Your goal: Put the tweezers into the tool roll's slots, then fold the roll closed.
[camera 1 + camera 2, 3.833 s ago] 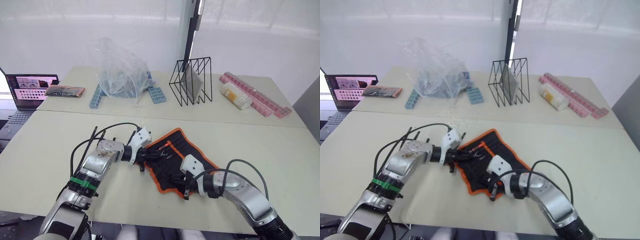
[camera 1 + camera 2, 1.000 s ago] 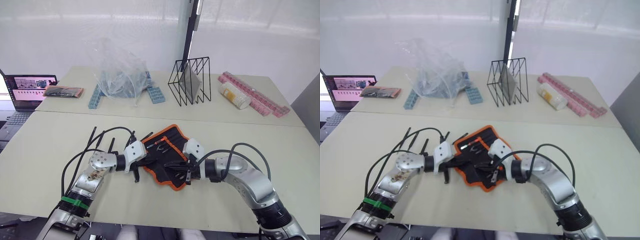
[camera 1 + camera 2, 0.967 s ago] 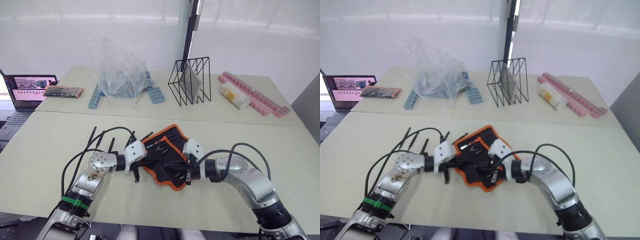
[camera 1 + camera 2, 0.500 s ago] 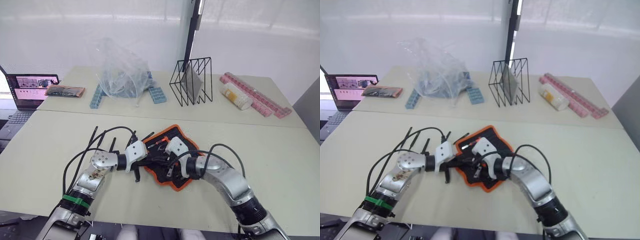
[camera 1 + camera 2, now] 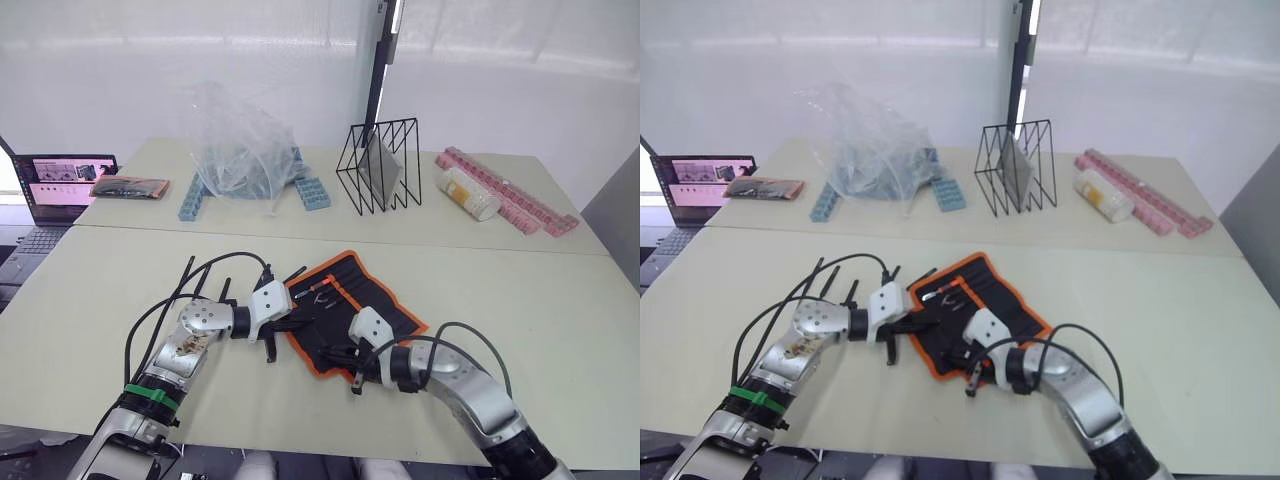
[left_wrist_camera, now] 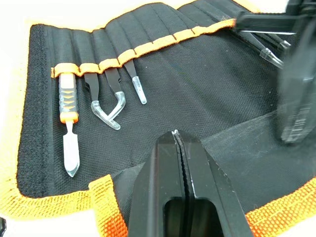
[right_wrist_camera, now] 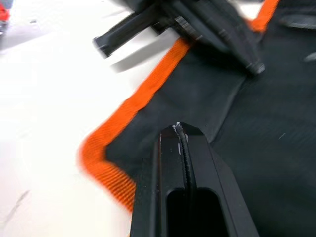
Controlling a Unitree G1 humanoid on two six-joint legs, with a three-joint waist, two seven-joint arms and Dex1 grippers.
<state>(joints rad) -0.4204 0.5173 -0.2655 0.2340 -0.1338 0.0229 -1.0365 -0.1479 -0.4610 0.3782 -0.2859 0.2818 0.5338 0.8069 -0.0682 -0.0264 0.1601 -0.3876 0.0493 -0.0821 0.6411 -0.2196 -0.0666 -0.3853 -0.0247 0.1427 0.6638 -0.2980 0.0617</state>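
The tool roll [image 5: 385, 300], black with orange edging, lies open on the table between both arms. Several tweezers [image 6: 109, 101] sit in its slots under an orange band, beside an orange-handled tool [image 6: 68, 143]. My left gripper [image 5: 295, 322] is shut, its tips resting over the roll's left edge where a narrow flap is turned up. My right gripper [image 5: 342, 355] is shut too, lying over the roll's near orange corner [image 7: 106, 163]. In the right wrist view the left gripper's fingers [image 7: 217, 29] show just past that corner. I see no fabric pinched in either gripper.
On the far table stand a clear plastic bag over blue trays [image 5: 240, 150], a black wire rack [image 5: 380, 165], a white bottle [image 5: 472, 192] and pink pill boxes [image 5: 520, 200]. A laptop [image 5: 60, 180] and a dark packet [image 5: 130, 186] sit at the far left.
My right gripper has pulled back from the roll's middle to its near corner. The roll, bunched smaller half a second ago, lies spread wider again. The left gripper has stayed put.
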